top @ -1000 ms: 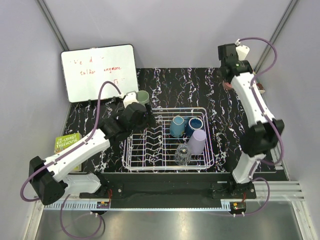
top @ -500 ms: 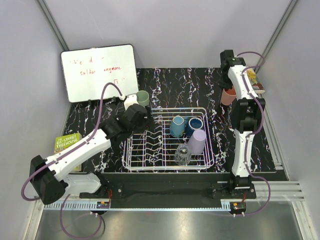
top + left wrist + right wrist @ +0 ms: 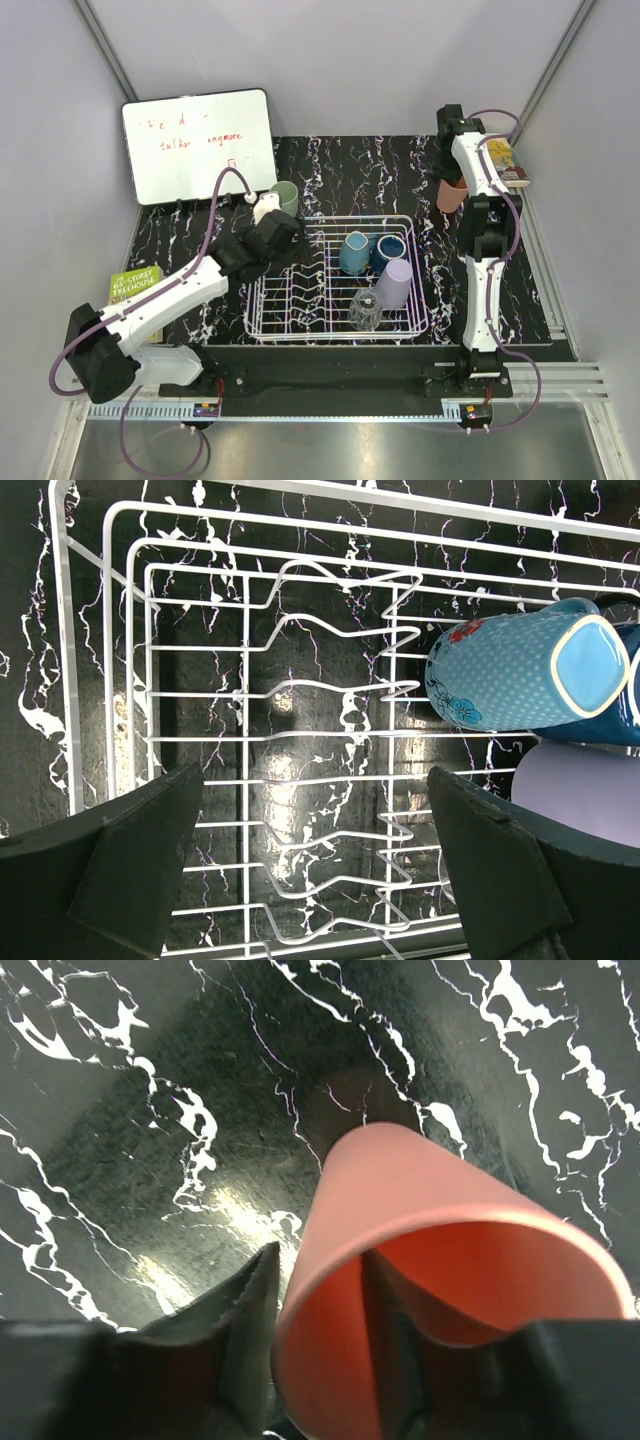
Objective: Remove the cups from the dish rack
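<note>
Since a second ago the right arm has swung down from its raised pose, carrying the salmon pink cup (image 3: 451, 195) low over the black marbled table (image 3: 350, 170), beyond the far right corner of the dish rack (image 3: 300, 290) and well apart from it. The right gripper (image 3: 315, 1310) is opening around the cup's wall at the rim, one finger inside the mouth and one outside. Whether the cup's base touches the table cannot be told.

The left arm has shifted only slightly. The left gripper (image 3: 315, 865) hovers over the rack's left end, above bare prongs, with its fingers spread wide and nothing between them.

Four cups sit in the rack's right half. The teal cup (image 3: 353, 252) and the dark blue cup (image 3: 388, 250) are side by side near the far edge. The lavender cup (image 3: 395, 283) and the clear glass (image 3: 365, 310) are nearer the front. The pale green cup (image 3: 285, 197) stands on the table just beyond the rack's far left corner.
</note>
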Controlling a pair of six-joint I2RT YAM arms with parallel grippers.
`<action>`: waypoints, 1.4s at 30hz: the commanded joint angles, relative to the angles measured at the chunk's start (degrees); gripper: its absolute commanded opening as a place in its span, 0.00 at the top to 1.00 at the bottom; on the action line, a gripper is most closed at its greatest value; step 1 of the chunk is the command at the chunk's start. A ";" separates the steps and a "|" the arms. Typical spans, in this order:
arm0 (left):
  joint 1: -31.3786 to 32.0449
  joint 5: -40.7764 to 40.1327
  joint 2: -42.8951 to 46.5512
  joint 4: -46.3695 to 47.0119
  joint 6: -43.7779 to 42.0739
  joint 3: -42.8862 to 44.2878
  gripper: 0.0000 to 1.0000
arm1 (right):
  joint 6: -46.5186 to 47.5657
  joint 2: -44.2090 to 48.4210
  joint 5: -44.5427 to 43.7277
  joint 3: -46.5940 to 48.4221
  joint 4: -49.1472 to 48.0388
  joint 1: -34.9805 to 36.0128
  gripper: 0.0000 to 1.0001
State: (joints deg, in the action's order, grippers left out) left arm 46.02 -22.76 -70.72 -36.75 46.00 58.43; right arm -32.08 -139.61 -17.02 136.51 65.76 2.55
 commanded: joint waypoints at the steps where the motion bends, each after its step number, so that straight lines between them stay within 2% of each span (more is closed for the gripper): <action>1: 0.38 -0.43 0.32 1.07 -1.44 0.27 0.01 | -1.31 2.41 0.23 3.76 1.47 -0.17 0.45; 2: 0.65 -0.70 0.49 1.07 -1.70 0.36 0.01 | -2.28 3.46 -1.42 4.55 2.00 -0.17 0.36; 4: 1.09 -1.84 0.93 1.07 -1.88 0.54 0.01 | -4.04 9.42 -1.71 1.25 -0.34 -0.09 0.24; 5: 1.26 -1.85 1.11 1.16 -2.31 0.54 0.01 | -4.31 11.88 -0.66 -0.52 -1.93 -0.09 0.12; 6: 1.44 -2.02 1.37 1.16 -2.49 0.71 0.01 | -4.49 17.04 0.22 -2.37 -3.51 -0.09 0.09; 8: 2.31 -3.07 1.46 1.16 -3.10 1.41 0.01 | -4.31 21.55 2.85 -6.23 -7.13 0.09 0.01; 12: 6.00 -6.14 0.59 1.16 -4.16 3.87 0.01 | -3.52 34.18 4.53 -12.56 -9.15 2.01 0.00; 17: 15.56 -10.19 -5.38 2.12 -7.32 10.02 0.01 | 0.87 50.64 4.89 -32.33 -19.60 7.99 0.00; 18: 16.90 -10.54 -8.27 2.38 -8.20 12.47 0.01 | 1.74 55.36 4.63 -34.97 -20.57 9.13 0.00; 22: 22.26 -12.74 -14.35 3.88 -12.33 17.41 0.01 | 4.30 64.97 6.99 -47.78 -21.55 12.82 0.00; 28: 25.69 -7.66 -15.94 12.48 -16.55 16.63 0.01 | 6.32 82.99 11.03 -64.32 -25.76 13.98 0.00; 30: 26.31 -6.42 -16.47 15.74 -17.34 16.45 0.01 | 6.76 88.95 11.74 -66.45 -25.94 13.98 0.00; 35: 28.16 -5.46 -20.32 20.57 -20.85 18.29 0.01 | 6.94 96.36 15.43 -71.64 -25.07 13.89 0.00; 42: 28.07 -3.34 -28.41 21.55 -22.09 24.44 0.01 | 6.59 98.48 16.22 -74.46 -23.31 13.98 0.00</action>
State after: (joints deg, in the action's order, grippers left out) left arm 74.17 -27.73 -95.64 -19.40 25.87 77.84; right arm -26.37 -40.82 -3.20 63.64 42.85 16.19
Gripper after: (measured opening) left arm 0.987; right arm 0.994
